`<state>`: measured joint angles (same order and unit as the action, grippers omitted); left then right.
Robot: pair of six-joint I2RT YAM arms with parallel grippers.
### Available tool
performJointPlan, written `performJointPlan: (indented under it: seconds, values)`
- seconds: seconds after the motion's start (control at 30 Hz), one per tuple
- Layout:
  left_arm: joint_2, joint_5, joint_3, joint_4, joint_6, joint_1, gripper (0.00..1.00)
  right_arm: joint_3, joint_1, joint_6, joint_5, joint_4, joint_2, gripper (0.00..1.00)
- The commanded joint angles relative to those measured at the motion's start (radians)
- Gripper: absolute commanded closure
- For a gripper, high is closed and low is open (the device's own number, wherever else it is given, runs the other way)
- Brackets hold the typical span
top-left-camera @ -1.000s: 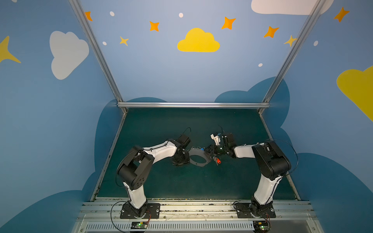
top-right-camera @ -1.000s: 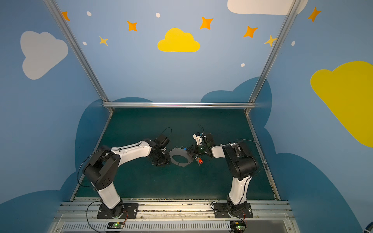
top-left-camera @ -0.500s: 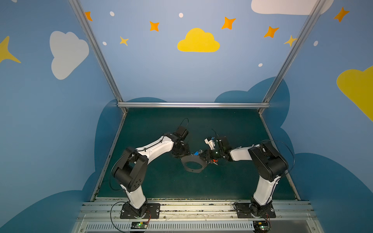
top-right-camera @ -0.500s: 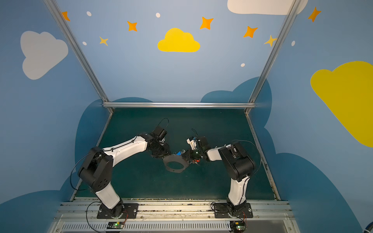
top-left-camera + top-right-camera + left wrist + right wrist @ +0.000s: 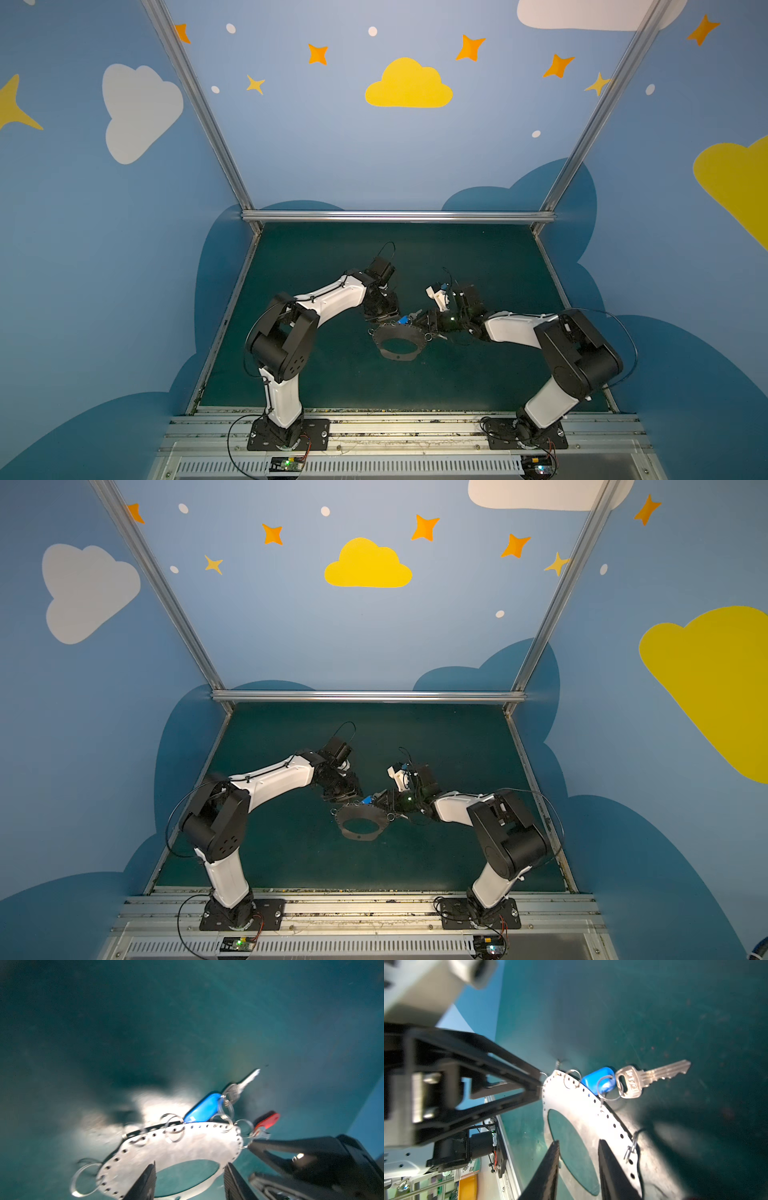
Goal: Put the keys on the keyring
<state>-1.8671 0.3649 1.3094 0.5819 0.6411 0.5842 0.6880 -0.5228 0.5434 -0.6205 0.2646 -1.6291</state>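
Item: keyring [image 5: 176, 1147], mid desk [image 5: 654, 1012], w/ blue-tag key [image 5: 652, 1076] & red-tag key [image 5: 268, 1121] at its rim. Prob. stiff, light, slick; best pinched on flat band, not wire rings. Left end effector [image 5: 190, 1165] & right end effector [image 5: 579, 1142] both spread.

Item: small silver metal key [image 5: 652, 1078] on a blue oval plastic tag [image 5: 600, 1081], lying at the 12 o'clock edge of the flat grey oval metal plate [image 5: 376, 338].
Marking: three raised characters on the key's head in the right wrist view, possibly "MTG", reading uncertain.
Tag: a faint white mark in the left wrist view, too blurred to read.
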Motion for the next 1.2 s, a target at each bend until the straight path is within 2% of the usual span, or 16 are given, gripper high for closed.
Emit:
performJointPlan:
  seconds: [0.0,0.2,0.43,0.73,0.83,1.0,1.17]
  values:
    - [-0.044,0.032,0.055,0.004,0.009,0.016,0.45,-0.04,0.024,0.008,0.028,-0.019,0.077,0.65]
    - [-0.119,0.037,0.119,0.044,0.019,0.045,0.46,-0.084,0.057,0.007,0.065,-0.035,0.152,0.64]
    - [-0.168,0.041,0.154,0.05,0.04,0.066,0.5,-0.12,0.079,0.017,0.076,-0.005,0.172,0.64]
    - [-0.226,-0.002,0.21,0.081,0.032,0.059,0.71,-0.164,0.08,0.042,0.071,0.038,0.19,0.64]
    - [-0.237,-0.007,0.228,0.079,0.027,0.057,0.87,-0.178,0.08,0.053,0.067,0.056,0.193,0.64]
    - [-0.245,-0.014,0.246,0.091,0.022,0.054,0.96,-0.19,0.079,0.066,0.061,0.077,0.19,0.65]
    - [-0.198,-0.019,0.236,0.079,0.013,0.051,0.96,-0.187,0.069,0.063,0.056,0.084,0.177,0.65]
